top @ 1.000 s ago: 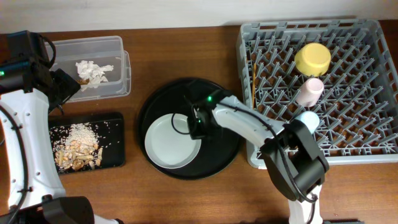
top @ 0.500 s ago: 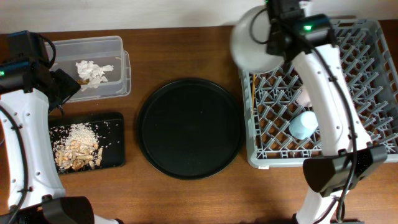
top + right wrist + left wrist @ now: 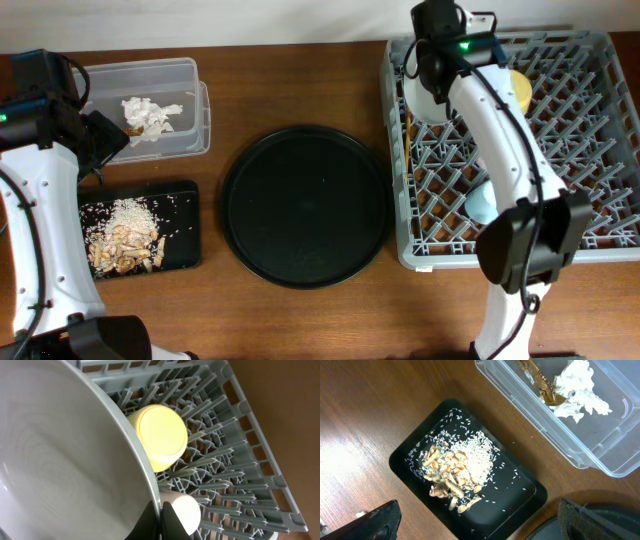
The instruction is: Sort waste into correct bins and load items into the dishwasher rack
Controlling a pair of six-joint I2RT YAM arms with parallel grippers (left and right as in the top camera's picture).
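My right gripper [image 3: 160, 519] is shut on the rim of the pale grey plate [image 3: 65, 460], which stands on edge. Overhead, the plate [image 3: 420, 98] is among the prongs at the back left of the grey dishwasher rack [image 3: 590, 245], under the right gripper [image 3: 432, 78]. Beside it sit the yellow bowl [image 3: 160, 435] and pink cup [image 3: 184, 510]; the light-blue cup [image 3: 480, 202] lies further forward. My left gripper [image 3: 477, 522] hangs open above the black tray [image 3: 525, 505] of rice and brown pieces [image 3: 462, 465]. The clear tub [image 3: 580, 452] holds crumpled paper [image 3: 580, 385] and a brown-gold wrapper [image 3: 540, 382].
A large round black tray [image 3: 305, 205] lies bare in the middle of the wooden table. The clear tub [image 3: 190, 110] is at the back left and the black tray [image 3: 185, 215] in front of it. The left arm [image 3: 35, 220] runs along the left edge.
The right gripper took the plate off the round black tray, carried it up and right, and now holds it on edge inside the rack. The left arm has not moved.
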